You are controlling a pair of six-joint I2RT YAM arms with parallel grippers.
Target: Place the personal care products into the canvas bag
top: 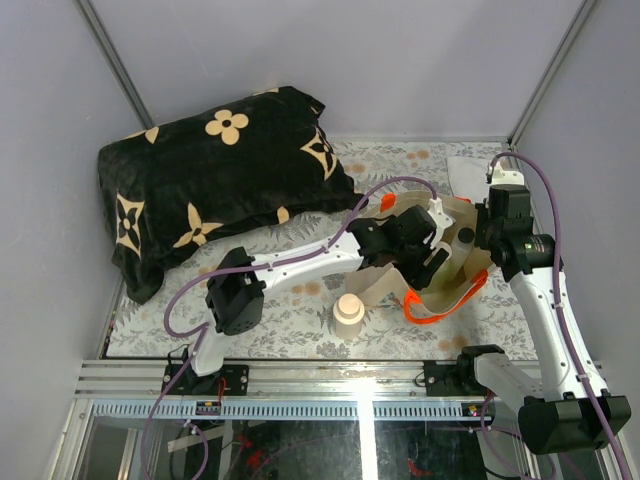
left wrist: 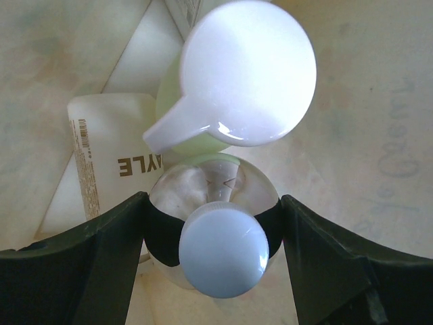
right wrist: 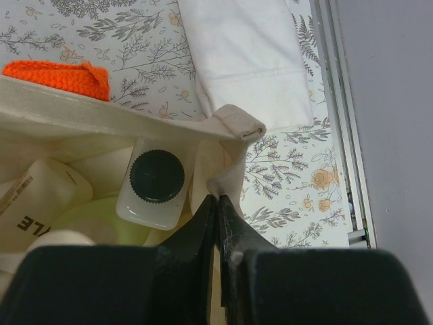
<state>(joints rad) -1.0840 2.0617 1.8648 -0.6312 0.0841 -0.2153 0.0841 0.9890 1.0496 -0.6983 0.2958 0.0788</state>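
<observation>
The beige canvas bag (top: 386, 286) with orange handles (top: 440, 306) stands open right of centre. My left gripper (top: 425, 254) is down inside it, shut on the small clear round bottle (left wrist: 220, 256) by its sides. Below it in the bag are the pale green bottle (left wrist: 247, 74) and a cream bottle (left wrist: 108, 159) lying flat. My right gripper (right wrist: 218, 199) is shut on the bag's rim (right wrist: 230, 120) and holds it up. The white rectangular bottle with dark cap (right wrist: 155, 179) stands in the bag's corner. A second cream squat bottle (top: 349, 311) stands on the table in front of the bag.
A black blanket with cream flowers (top: 215, 185) fills the back left. A folded white cloth (right wrist: 250, 61) lies behind the bag at the back right. The table has a floral cover (top: 290, 325) and metal rails along its near edge.
</observation>
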